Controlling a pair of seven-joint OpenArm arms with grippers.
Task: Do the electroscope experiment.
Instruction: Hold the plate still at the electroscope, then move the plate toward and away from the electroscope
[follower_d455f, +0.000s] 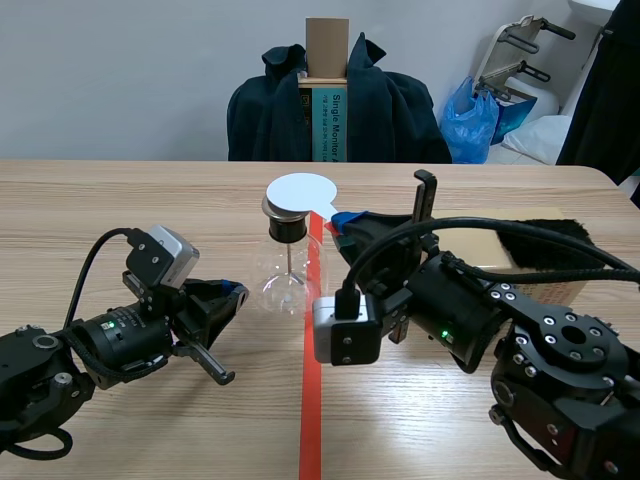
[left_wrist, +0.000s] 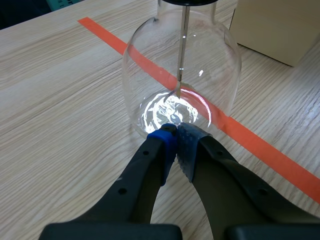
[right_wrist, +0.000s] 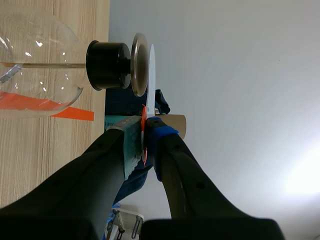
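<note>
Right end effector (right_wrist: 145, 132) tight on disc (right_wrist: 151, 75)

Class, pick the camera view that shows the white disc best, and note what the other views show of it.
The scene view: the white disc shows its whole round face over the flask. The right wrist view shows it edge-on beside the metal plate, pinched by the right gripper. The left wrist view misses it.

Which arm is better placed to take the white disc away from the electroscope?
Right. The right tool is shut on the white disc at the metal plate; the left tool is shut empty, at the glass flask's base.
</note>
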